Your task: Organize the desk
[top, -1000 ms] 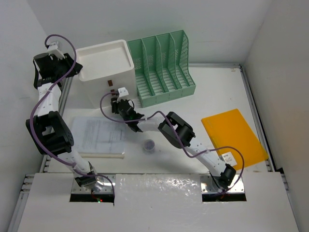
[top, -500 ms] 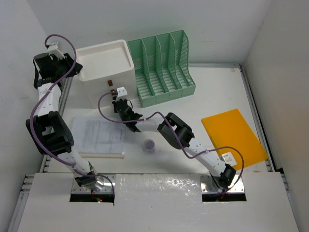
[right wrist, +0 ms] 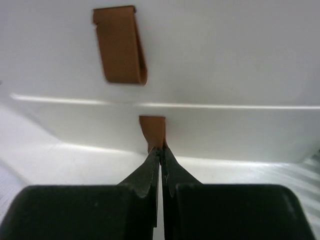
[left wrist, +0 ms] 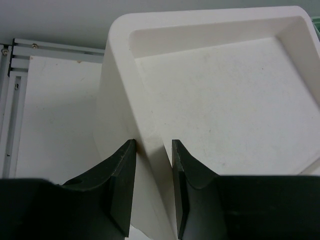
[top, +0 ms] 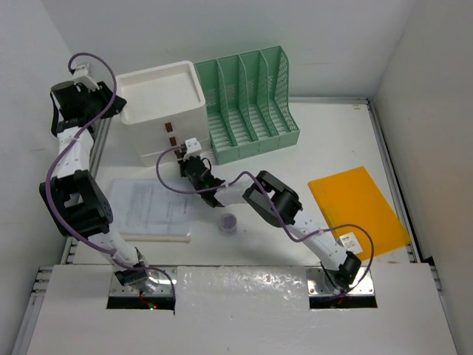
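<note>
The large flat white worktop [top: 332,148], beneath everything, is rigid, heavy, not liftable. The white plastic three-drawer box [top: 159,92] on it is clamped at its rim by the narrowly parted left pincer [left wrist: 153,147]. Its flexible brown tab [right wrist: 152,127] is pinched in the closed right pincer [right wrist: 160,152].

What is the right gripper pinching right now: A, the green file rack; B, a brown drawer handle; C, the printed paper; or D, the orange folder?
B: in the right wrist view, the right gripper has its fingertips closed on the lower brown handle of the white drawer box.
</note>
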### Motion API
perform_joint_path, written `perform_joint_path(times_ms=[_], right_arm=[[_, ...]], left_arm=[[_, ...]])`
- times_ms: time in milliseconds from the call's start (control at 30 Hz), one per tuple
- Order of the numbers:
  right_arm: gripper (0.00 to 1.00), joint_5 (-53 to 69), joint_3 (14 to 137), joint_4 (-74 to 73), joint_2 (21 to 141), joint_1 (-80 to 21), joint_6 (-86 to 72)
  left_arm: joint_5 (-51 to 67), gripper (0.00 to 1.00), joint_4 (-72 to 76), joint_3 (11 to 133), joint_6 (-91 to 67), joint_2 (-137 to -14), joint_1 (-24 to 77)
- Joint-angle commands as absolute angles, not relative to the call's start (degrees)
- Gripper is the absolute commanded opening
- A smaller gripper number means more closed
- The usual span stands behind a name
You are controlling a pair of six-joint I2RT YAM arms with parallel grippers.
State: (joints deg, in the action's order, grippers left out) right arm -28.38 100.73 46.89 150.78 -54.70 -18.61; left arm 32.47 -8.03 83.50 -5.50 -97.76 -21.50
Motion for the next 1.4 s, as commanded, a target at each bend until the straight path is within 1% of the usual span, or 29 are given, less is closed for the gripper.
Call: perform_joint_path(times_ms=[0,133,267,367,400,433,533,600,733,767,833,900,1033,1100,1267,1367], right_arm=[[0.00,-24.1,93.4,55.0,144.0,-55.0,-18.7],[0.00,-21.7,86.9,58.9,140.3,-55.6,-19.8],[0.00,-21.8,79.1,63.1,136.7,-56.8,-20.6],[0.00,-24.3,81.5,61.1,137.2,-56.9,-21.7],[0.21,-25.4,82.8,60.0,137.8,-56.4,-21.8],[0.32,-25.7,84.1,58.2,139.5,-56.3,-22.4],[0.46,-28.5,89.3,57.5,144.0,-56.1,-22.9],[0.47,-29.3,93.9,56.7,146.3,-56.0,-23.2],[0.49,-34.3,101.5,49.2,149.3,-55.8,-22.3],[0.50,-35.3,105.3,47.6,151.0,-55.8,-22.5],[0.50,-35.2,107.7,44.5,152.0,-55.8,-23.5],[0.51,-35.3,107.9,45.3,152.3,-55.8,-24.4],[0.51,-37.3,105.7,45.4,151.4,-55.5,-26.5],[0.49,-37.5,106.2,43.9,151.7,-55.3,-27.8],[0.49,-35.5,108.6,42.0,153.5,-53.7,-32.9],[0.48,-35.5,106.3,45.7,153.0,-53.2,-32.3]], left_arm=[[43.7,0.00,-19.8,81.6,-6.6,-100.4,-20.1],[43.7,0.00,-20.0,81.8,-6.9,-100.5,-20.4],[43.3,0.00,-19.5,81.7,-7.0,-99.9,-20.6],[43.3,0.00,-18.7,81.5,-7.8,-99.8,-20.6],[43.5,0.00,-18.6,81.6,-7.9,-99.8,-20.6],[43.5,0.00,-18.6,81.6,-8.0,-99.8,-20.6],[43.6,0.00,-18.5,81.5,-8.3,-99.6,-20.6],[43.8,0.00,-18.0,81.2,-8.6,-99.2,-20.6],[44.2,0.00,-17.6,80.9,-9.1,-99.1,-20.6],[44.5,0.00,-17.6,80.9,-9.1,-99.1,-20.6],[45.0,0.00,-17.8,80.8,-9.2,-99.1,-20.6],[45.8,0.00,-18.2,80.2,-9.1,-98.8,-20.6],[47.8,0.00,-17.1,76.6,-10.1,-97.1,-20.6],[49.0,0.00,-17.6,76.3,-10.6,-96.9,-20.6],[50.8,0.00,-18.5,76.4,-12.2,-94.8,-20.6],[50.5,0.00,-18.3,75.6,-12.6,-92.7,-20.7]])
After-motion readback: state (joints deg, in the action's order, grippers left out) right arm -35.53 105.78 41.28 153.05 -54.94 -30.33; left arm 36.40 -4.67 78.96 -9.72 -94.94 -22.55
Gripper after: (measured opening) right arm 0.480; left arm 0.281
